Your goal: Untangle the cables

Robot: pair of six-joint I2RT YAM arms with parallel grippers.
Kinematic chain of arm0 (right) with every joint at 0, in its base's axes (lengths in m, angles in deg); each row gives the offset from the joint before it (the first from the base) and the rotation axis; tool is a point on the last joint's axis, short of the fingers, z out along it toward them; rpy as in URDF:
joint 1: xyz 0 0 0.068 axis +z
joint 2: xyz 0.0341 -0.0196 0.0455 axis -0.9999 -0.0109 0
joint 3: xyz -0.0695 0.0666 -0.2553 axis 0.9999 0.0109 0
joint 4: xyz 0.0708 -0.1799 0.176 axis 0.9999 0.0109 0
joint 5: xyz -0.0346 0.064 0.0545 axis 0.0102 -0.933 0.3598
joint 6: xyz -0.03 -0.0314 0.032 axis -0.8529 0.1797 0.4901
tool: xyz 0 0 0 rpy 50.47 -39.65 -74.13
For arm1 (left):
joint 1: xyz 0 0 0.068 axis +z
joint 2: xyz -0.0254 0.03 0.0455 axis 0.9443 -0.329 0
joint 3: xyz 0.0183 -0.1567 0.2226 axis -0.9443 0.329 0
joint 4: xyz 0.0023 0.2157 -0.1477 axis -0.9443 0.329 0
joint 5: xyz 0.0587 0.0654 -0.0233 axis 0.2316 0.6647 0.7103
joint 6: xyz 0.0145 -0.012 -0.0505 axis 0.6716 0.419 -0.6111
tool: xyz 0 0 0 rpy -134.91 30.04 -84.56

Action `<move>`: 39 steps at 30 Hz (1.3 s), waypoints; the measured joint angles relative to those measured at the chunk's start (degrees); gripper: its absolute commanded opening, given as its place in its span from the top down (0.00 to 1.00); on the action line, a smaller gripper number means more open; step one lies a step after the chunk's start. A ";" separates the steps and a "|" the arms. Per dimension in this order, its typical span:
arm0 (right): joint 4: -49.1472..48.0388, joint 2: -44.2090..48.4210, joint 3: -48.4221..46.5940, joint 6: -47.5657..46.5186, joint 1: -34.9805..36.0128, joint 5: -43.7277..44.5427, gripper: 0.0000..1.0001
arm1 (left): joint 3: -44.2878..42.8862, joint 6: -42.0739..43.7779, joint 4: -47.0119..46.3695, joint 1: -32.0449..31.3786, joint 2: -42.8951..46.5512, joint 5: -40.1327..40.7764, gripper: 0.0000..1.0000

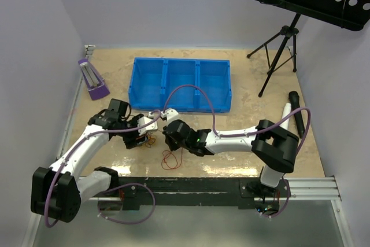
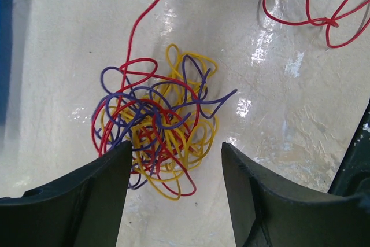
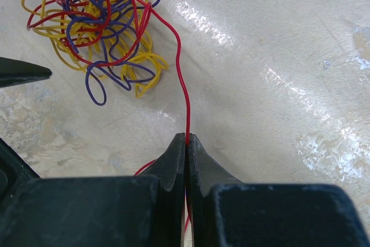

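Observation:
The cables are a clump [image 2: 156, 134] of thin red, yellow and purple wires lying on the table between the two arms [image 1: 151, 138]. My left gripper [image 2: 176, 148] is open, its fingers straddling the near edge of the clump just above the table. My right gripper [image 3: 187, 137] is shut on a red wire [image 3: 180, 79] that runs from its tips up into the clump [image 3: 98, 27]. The free part of that red wire lies in loose loops [image 1: 170, 159] on the table, which also show in the left wrist view [image 2: 324, 10]. The right gripper [image 1: 169, 134] sits just right of the clump.
A blue bin with three compartments [image 1: 180, 85] stands behind the grippers. A purple object [image 1: 92, 79] lies at the back left. A black tripod stand [image 1: 277, 50] and a black cylinder [image 1: 296, 111] are at the right.

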 measured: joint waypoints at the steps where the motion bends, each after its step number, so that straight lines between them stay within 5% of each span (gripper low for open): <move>1: -0.02 0.00 0.00 0.11 0.00 -0.02 1.00 | 0.39 -0.02 -0.50 -0.31 -0.57 0.28 0.37; 8: 0.07 0.55 0.02 0.59 0.00 -0.11 1.00 | 1.66 -0.98 -4.66 -0.92 -5.29 2.95 1.00; 16: 4.28 10.47 1.03 0.87 -1.22 1.46 1.00 | 0.35 -1.49 -4.17 -1.05 -2.58 5.35 1.00; 27: 15.45 33.90 0.72 0.35 -13.18 9.99 1.00 | -2.25 -0.24 1.11 0.59 6.27 7.89 1.00; 39: 21.51 44.85 -19.52 -3.67 -18.23 21.03 1.00 | 4.28 0.79 -0.52 0.70 6.84 13.05 1.00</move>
